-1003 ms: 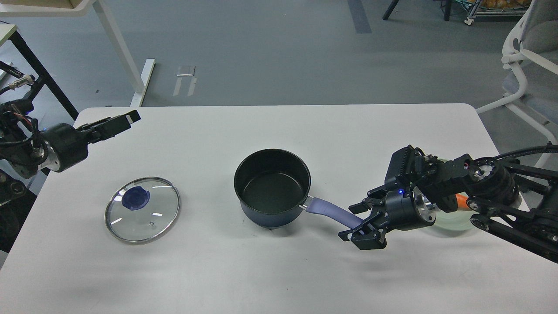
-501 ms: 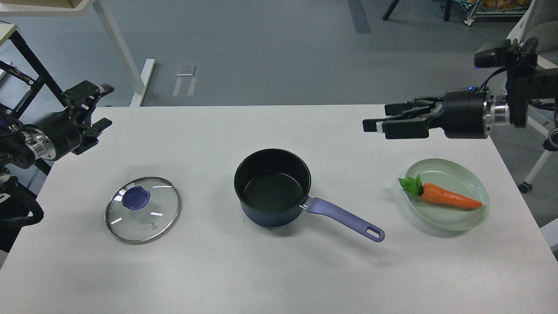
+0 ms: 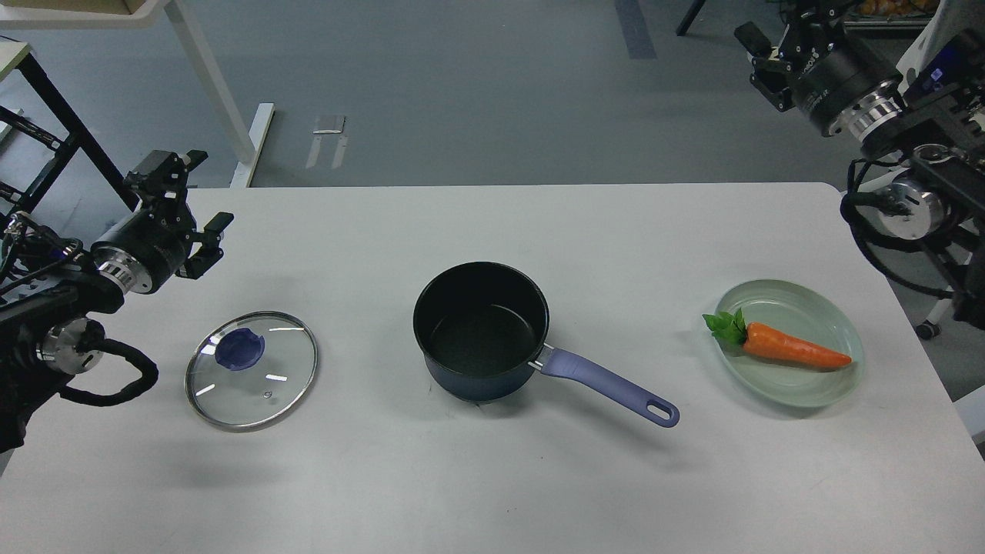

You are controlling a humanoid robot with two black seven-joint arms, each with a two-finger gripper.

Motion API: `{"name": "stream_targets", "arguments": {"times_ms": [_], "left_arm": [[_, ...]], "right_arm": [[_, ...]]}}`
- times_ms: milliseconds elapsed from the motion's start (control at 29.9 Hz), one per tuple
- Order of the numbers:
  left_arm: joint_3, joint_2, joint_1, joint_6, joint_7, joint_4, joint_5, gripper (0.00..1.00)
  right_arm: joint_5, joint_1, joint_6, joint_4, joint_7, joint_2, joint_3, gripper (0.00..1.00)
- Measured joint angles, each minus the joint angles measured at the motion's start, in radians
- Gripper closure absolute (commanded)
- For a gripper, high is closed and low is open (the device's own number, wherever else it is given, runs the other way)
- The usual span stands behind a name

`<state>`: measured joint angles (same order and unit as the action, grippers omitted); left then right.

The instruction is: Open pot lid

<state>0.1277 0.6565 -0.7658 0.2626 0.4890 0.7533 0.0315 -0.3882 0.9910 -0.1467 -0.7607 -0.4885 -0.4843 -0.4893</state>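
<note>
- The pot (image 3: pixel 481 331) stands upright near the middle of the white table (image 3: pixel 492 477), uncovered, its black interior bare.
- Its lavender handle (image 3: pixel 608 385) runs toward the near right and ends in a hang hole; nothing touches it.
- The lid (image 3: pixel 251 368) lies flat on the table to the left of the pot, well apart from it, with the purple knob (image 3: pixel 240 348) on top of the glass.
- The left gripper (image 3: pixel 185 204) is held above the table's far-left edge, beyond and left of the lid, not touching it. Its fingers stand apart and hold nothing.
- The right gripper (image 3: pixel 773 54) is raised at the upper right, beyond the table's far edge, well apart from the pot and the lid. It is seen small and partly cut off; whether its fingers are apart or together cannot be told.
- A pale green plate (image 3: pixel 800 385) sits at the right of the table, clear of the handle's end, with an orange carrot (image 3: pixel 793 346) lying in it, leaves pointing left.
- Small pale markings show on the right arm's wrist housing; they are too small to read. No other writing or brand is legible.
</note>
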Motion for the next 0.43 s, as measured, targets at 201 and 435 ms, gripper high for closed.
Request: {"name": "stream_targets", "arguments": {"times_ms": [201, 435], "left_arm": [[0.144, -0.141, 0.054, 0.003, 0.0, -0.127, 0.018, 0.01], [0.173, -0.173, 0.061, 0.129, -0.019, -0.185, 0.021, 0.01]], "right_arm": [[0.221, -0.107, 0.061, 0.054, 0.0, 0.139, -0.009, 0.0], [0.287, -0.207, 0.052, 0.052, 0.0, 0.218, -0.071, 0.0]]}}
